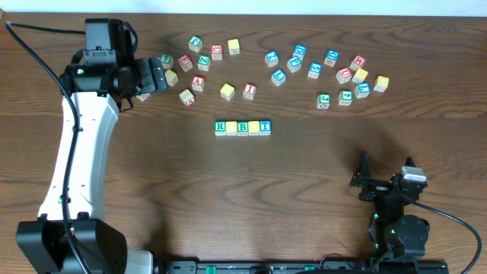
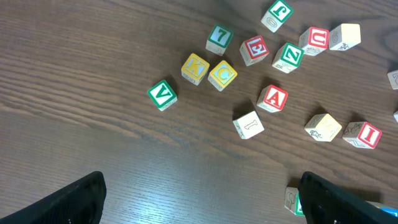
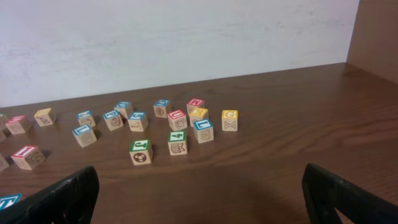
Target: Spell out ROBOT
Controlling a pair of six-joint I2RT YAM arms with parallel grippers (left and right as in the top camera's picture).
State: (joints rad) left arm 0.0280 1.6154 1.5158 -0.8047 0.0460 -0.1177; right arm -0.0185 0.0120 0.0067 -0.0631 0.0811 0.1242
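A row of letter blocks [image 1: 243,127] lies at the table's middle. It reads R, a yellow block, B, a yellow block, T; the yellow blocks' letters are too small to read. My left gripper [image 1: 156,76] is open and empty above the left cluster of loose blocks. In the left wrist view its fingers [image 2: 202,199] frame bare wood, with the V [image 2: 162,94], K [image 2: 194,68], C [image 2: 222,74] and A [image 2: 272,98] blocks beyond. My right gripper [image 1: 364,179] is open and empty low at the right; its wrist view shows its fingers [image 3: 202,193] wide apart.
Several loose blocks lie at the back left [image 1: 199,62] and back right [image 1: 327,72]. A green-edged block [image 2: 291,200] sits half hidden by the left gripper's right finger. A white wall [image 3: 186,37] stands behind the table.
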